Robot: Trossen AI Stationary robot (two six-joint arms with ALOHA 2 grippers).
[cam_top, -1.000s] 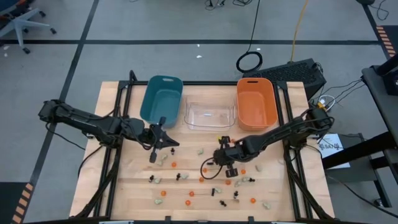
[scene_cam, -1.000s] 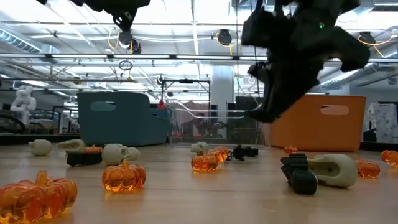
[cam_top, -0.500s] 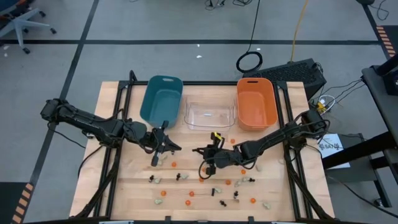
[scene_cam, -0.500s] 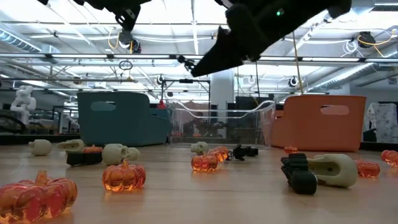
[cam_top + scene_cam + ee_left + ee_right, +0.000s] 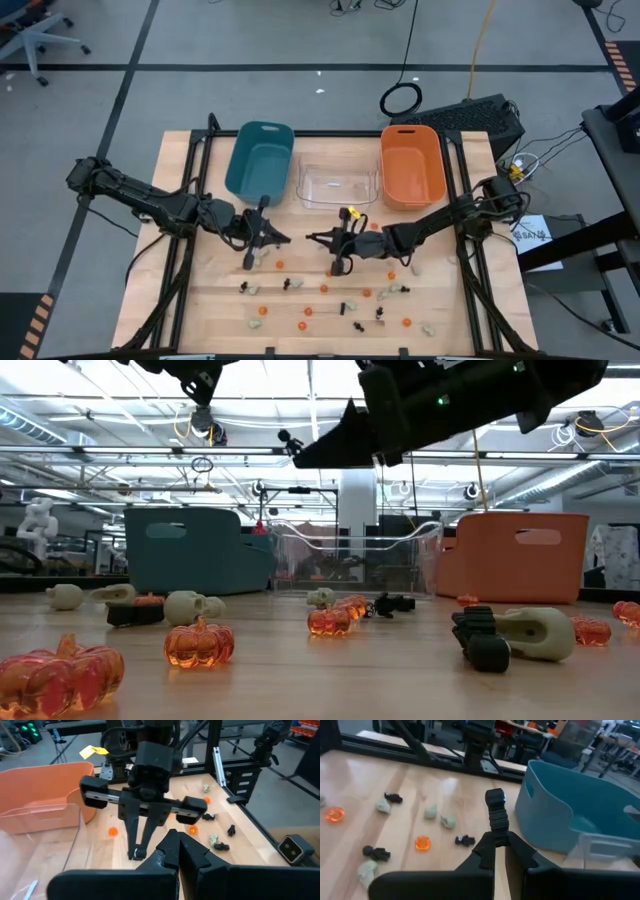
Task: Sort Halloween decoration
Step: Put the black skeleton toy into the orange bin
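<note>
Your right hand (image 5: pixel 338 262) hung pinched together, holding a small black trinket, just in front of the clear bin (image 5: pixel 338 185) | trinkets (image 5: pixel 330 300) lay farther from that bin, below it | left hand (image 5: pixel 250 257) likewise pressed together, nearer teal bin (image 5: pixel 259 158)

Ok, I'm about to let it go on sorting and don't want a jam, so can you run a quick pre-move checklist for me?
1. Left claw shut, nothing seen in it: ok.
2. Right claw shut; holding a trinket: yes.
3. The two claws apart over the table: ok.
4. Teal bin, clear bin and orange bin upright in a row at the far edge: ok.
5. Pumpkins, skulls and black trinkets sorted: not ok, one black trinket in the right claw, the rest loose on the table.
</note>
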